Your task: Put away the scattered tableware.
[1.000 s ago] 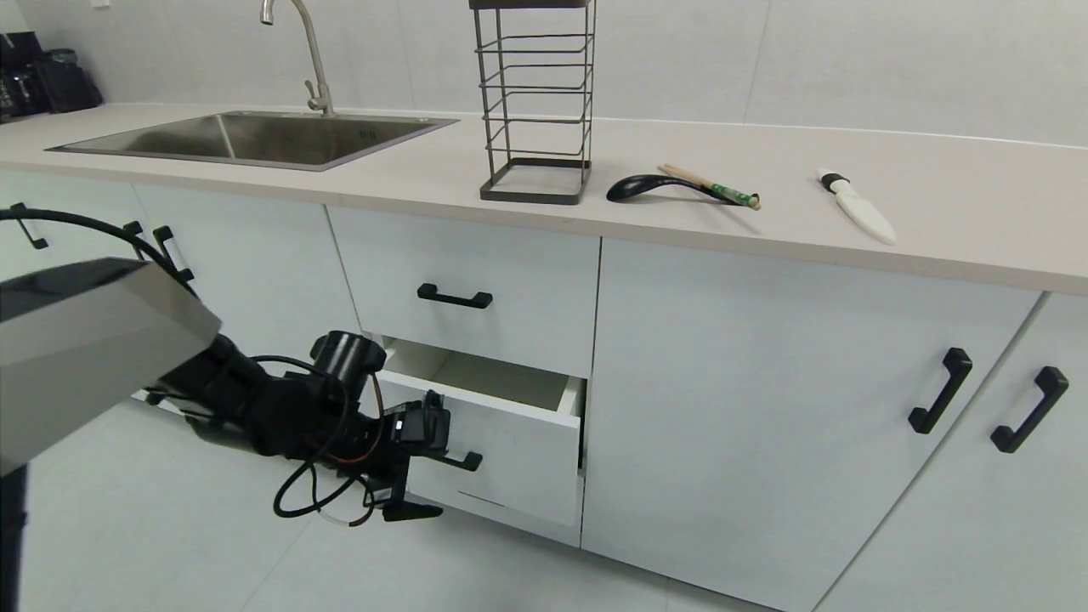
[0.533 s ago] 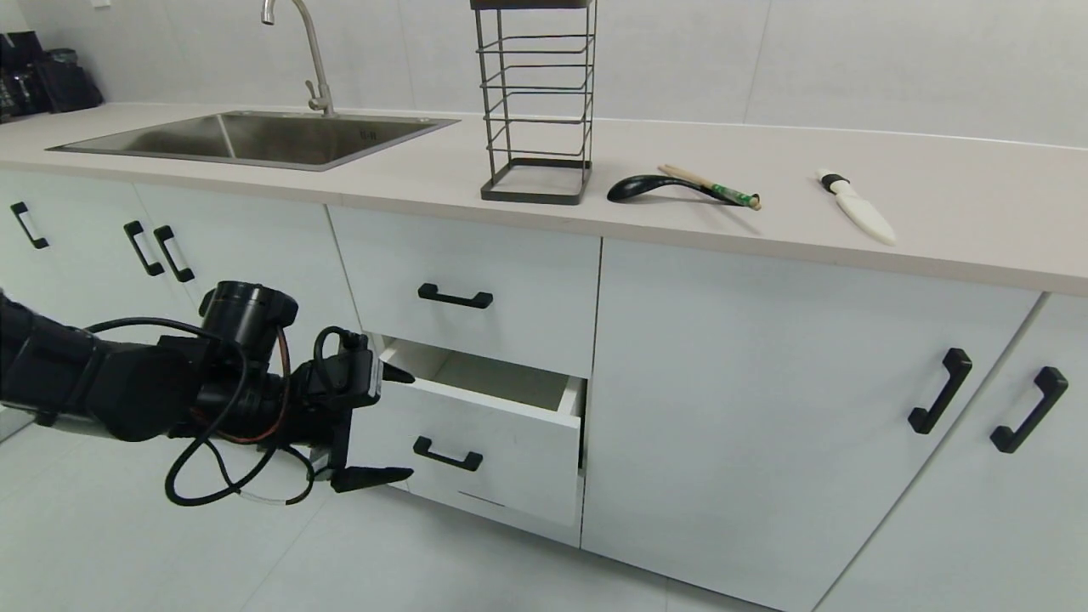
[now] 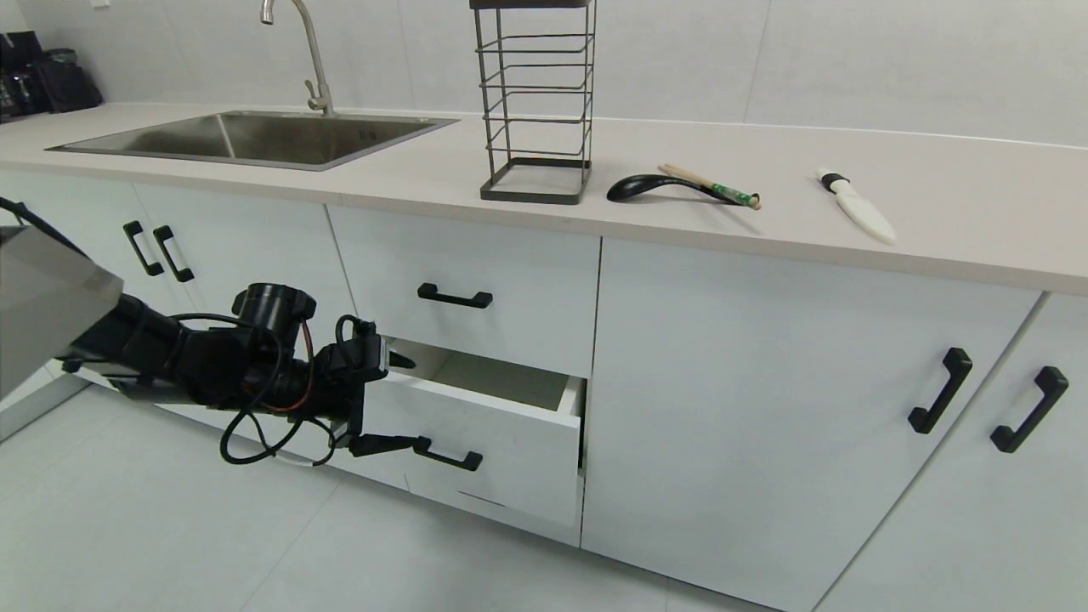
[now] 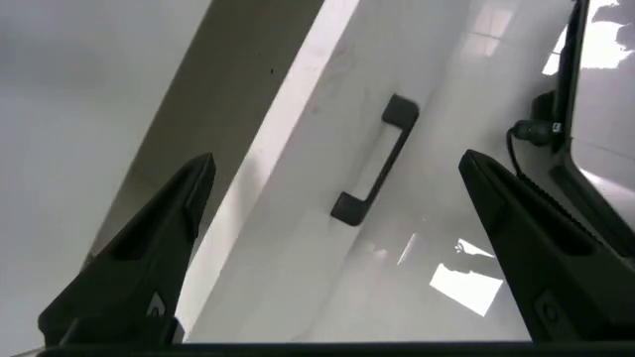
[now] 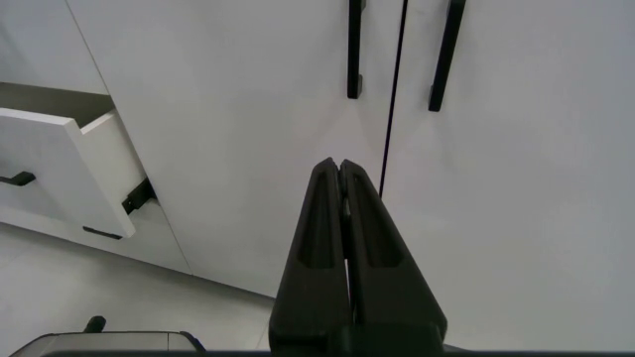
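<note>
the left jaws gape wide before the half-open drawer [image 3: 501, 425], its handle [image 4: 375, 159] between them, gripping nothing; the right jaws are pressed closed and empty. on the table [image 3: 952, 195] the spoon [image 3: 650, 185] lies along the front edge, chopsticks [image 3: 710, 187] slanting across its handle, and the knife [image 3: 857, 208] lies apart, angled frontward.

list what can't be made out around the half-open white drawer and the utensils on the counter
- Inside of the white lower drawer: head view, its front panel hides the bottom; contents unknown.
- Wooden chopsticks: head view, crossing the black spoon; too small to count.
- Open left gripper: head view, contact of its lower finger with the black drawer handle unclear.
</note>
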Controlling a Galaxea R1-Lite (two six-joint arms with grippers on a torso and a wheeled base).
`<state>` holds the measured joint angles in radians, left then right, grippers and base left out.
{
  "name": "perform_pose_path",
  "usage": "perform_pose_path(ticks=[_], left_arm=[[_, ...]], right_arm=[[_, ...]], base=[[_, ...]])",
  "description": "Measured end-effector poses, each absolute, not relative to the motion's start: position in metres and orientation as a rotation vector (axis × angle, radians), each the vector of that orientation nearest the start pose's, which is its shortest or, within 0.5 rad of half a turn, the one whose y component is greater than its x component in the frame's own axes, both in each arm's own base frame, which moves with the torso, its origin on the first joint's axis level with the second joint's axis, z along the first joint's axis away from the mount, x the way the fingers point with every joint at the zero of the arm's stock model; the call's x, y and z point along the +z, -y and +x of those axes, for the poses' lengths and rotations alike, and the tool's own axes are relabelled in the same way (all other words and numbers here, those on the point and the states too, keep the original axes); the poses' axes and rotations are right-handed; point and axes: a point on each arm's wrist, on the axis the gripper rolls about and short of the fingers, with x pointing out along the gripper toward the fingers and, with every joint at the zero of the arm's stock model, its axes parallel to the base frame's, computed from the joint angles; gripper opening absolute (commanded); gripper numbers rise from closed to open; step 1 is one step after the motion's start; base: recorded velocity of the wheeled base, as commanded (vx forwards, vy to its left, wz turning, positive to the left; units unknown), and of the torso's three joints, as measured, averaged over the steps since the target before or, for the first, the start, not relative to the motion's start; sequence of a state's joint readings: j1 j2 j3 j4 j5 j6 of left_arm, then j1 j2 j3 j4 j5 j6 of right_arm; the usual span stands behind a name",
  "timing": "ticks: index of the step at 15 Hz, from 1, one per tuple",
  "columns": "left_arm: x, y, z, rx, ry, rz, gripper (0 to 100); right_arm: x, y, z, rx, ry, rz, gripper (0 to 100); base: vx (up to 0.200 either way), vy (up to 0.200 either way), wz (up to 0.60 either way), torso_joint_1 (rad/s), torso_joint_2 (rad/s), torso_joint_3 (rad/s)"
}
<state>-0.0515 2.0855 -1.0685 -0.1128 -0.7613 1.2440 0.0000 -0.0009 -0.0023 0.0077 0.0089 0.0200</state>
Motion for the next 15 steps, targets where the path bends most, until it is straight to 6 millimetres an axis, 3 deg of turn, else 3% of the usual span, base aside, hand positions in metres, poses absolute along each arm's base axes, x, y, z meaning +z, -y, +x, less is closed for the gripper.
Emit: perform_pose_path(ticks=[3,7,12,15], left_arm=[[0.055,0.034,0.385,-1.151,-0.286,0.773,100],[0.033,0.032,0.392,-1.163,-0.326,0.75,100],[0.015,0.029,0.379,-1.189,-0.389,0.709,100],[0.016,0.031,0.365,-1.2,-0.422,0.698,100]], right_arm=[[0.075,0.0,-0.023,0.009,-0.004,0.02,0],[0.075,0.0,-0.023,0.009,-0.004,0.02,0],[0.075,0.0,-0.023,0.009,-0.004,0.02,0],[0.075,0.0,-0.023,0.009,-0.004,0.02,0]], base=[[0.0,0.0,0.0,0.0,0.0,0.0],[0.0,0.0,0.0,0.0,0.0,0.0],[0.0,0.0,0.0,0.0,0.0,0.0],[0.0,0.0,0.0,0.0,0.0,0.0]])
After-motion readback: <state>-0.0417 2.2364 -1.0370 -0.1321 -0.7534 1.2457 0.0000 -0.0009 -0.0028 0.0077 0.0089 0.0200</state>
